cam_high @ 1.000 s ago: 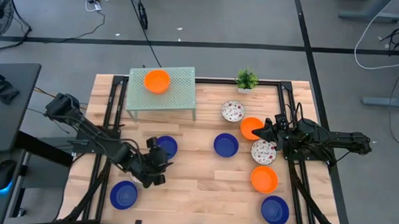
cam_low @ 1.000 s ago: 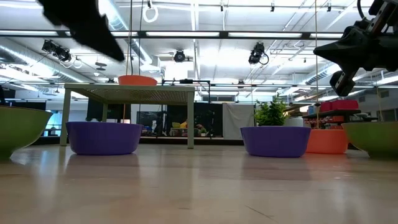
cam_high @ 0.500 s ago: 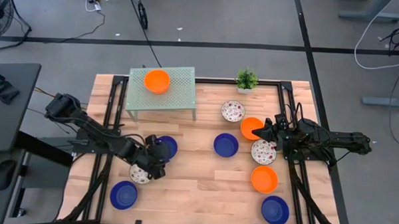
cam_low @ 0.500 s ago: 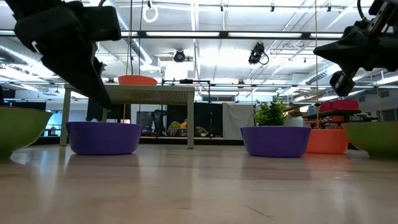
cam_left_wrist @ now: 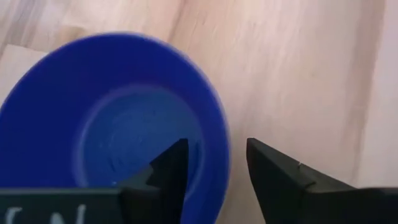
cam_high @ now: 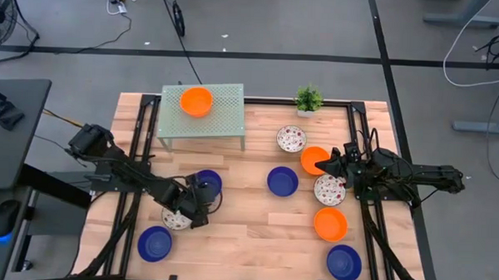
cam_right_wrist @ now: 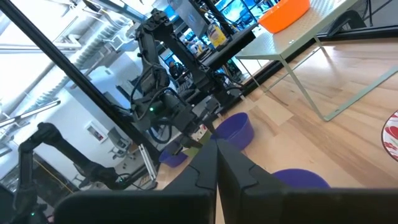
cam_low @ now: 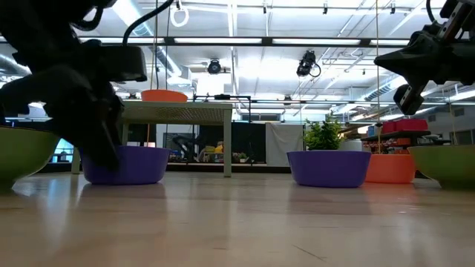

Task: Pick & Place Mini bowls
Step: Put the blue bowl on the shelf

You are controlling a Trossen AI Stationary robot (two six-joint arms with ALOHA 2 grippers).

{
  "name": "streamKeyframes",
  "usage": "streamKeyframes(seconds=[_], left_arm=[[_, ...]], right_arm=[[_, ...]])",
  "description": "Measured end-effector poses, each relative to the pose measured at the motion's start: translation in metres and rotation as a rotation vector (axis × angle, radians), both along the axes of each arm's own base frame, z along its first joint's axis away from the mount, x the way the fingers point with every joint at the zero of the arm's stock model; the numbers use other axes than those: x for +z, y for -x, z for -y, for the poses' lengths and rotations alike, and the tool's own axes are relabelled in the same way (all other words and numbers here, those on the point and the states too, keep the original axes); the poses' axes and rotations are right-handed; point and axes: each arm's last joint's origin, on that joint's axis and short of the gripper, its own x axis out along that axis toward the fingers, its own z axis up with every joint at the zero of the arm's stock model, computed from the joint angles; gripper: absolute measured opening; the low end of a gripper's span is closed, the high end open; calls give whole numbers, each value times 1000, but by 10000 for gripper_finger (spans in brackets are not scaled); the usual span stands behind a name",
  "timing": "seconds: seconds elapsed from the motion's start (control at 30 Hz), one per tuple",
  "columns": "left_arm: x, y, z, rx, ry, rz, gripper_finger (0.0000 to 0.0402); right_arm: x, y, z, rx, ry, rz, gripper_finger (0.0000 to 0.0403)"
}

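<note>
Dropping lower toward the table with the left gripper (cam_high: 199, 206), compared with half a second back when it was sitting higher in the low view; now closing in on the blue bowl (cam_high: 207, 183) at table middle-left, just past the speckled bowl (cam_high: 176, 218). In the left wrist view, fingers (cam_left_wrist: 273, 174) parted, one inside the blue bowl (cam_left_wrist: 118, 130) and one outside its rim, straddling the wall, not yet clamped, holding nothing. Reading this as the approach ending and a rim pinch coming next, likely headed for the green mesh stand (cam_high: 225, 114), where one orange bowl (cam_high: 196, 100) is already sitting. Waiting on the far side with the right gripper (cam_high: 325, 165), unmoved over the last second, hovering above an orange bowl (cam_high: 314, 158) beside a speckled bowl (cam_high: 329, 190); fingers pressed together in the right wrist view, nothing between them. Remaining bowls scattered on the wood: blue (cam_high: 282, 181) in the middle, blue (cam_high: 154, 243) front-left, orange (cam_high: 331, 224) and blue (cam_high: 343, 263) on the right, speckled (cam_high: 292, 140) near the potted plant (cam_high: 308, 99). Most of the task remaining.
</note>
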Motion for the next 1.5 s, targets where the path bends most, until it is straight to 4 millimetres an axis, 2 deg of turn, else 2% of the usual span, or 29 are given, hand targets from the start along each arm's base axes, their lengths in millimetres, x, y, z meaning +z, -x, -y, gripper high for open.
streamKeyframes(seconds=[0.37, 0.77, 1.0, 1.2, 1.33, 1.5], left_arm=[[18, -11, 6, -23, 7, 32, 120], [17, -10, -1, -2, -17, -14, 87], [17, -10, -1, -4, -19, -14, 11], [20, -16, 4, -82, -5, 28, 9], [42, -30, 9, -122, -22, 94, 6], [89, -57, 5, -148, -93, 190, 5]], right_arm=[[0, 0, 0, 0, 0, -1, 7], [0, 0, 0, 0, 0, -1, 7], [0, 0, 0, 0, 0, 0, 7], [0, 0, 0, 0, 0, -1, 7], [0, 0, 0, 0, 0, -1, 7], [0, 0, 0, 0, 0, -1, 7]])
